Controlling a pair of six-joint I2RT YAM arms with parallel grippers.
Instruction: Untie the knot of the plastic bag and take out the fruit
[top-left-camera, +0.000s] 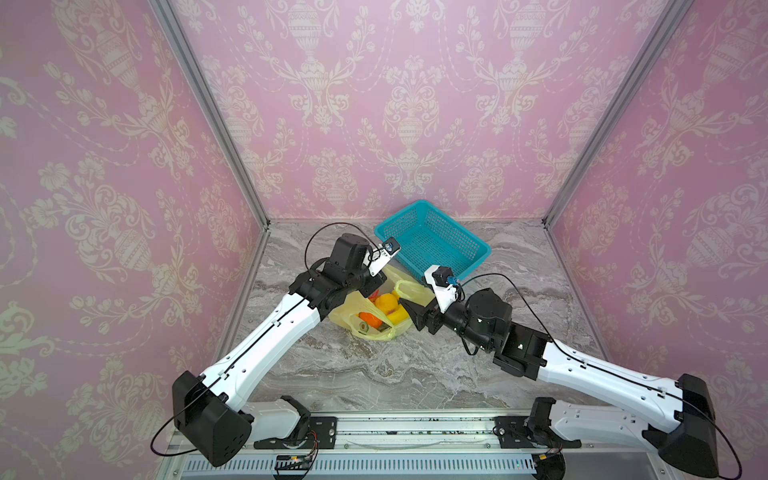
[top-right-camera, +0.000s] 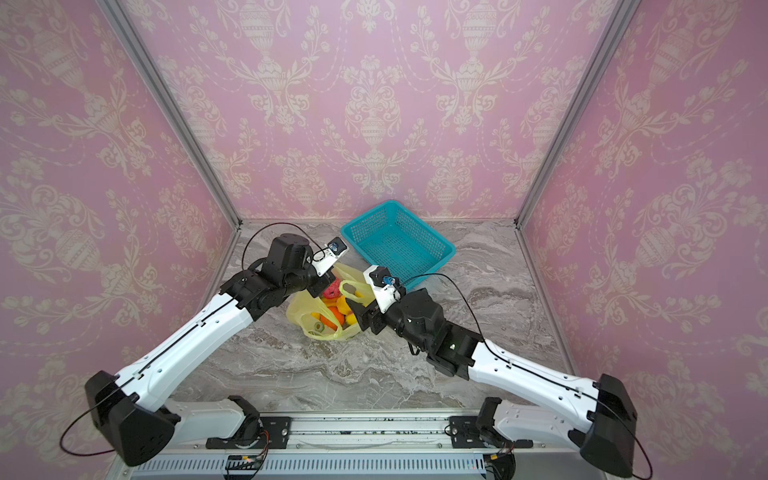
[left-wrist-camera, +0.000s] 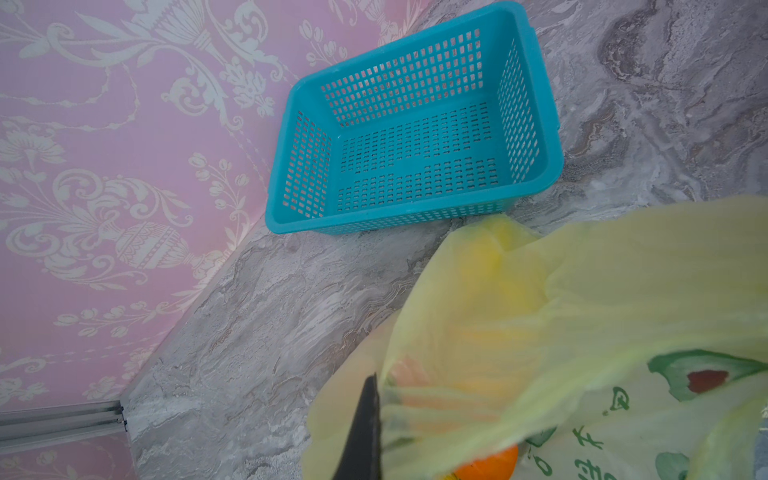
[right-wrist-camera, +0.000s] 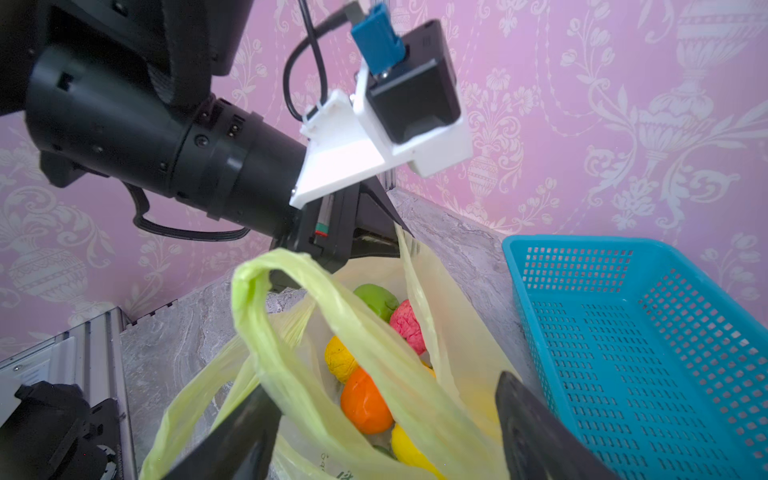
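We clamp the left gripper (right-wrist-camera: 388, 243) on the plastic bag (right-wrist-camera: 457, 332) rim to hold its mouth open; the right gripper (right-wrist-camera: 386, 434) gapes wide, gripping nothing, over the fruit (right-wrist-camera: 365, 403).

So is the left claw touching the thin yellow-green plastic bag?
Touching. The right wrist view shows the left gripper pinching the edge of the thin yellow-green plastic bag.

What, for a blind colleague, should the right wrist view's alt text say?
The open right gripper hovers over the plastic bag, whose green, pink, yellow and orange fruit shows. The left gripper pinches its far edge; a teal basket stands alongside.
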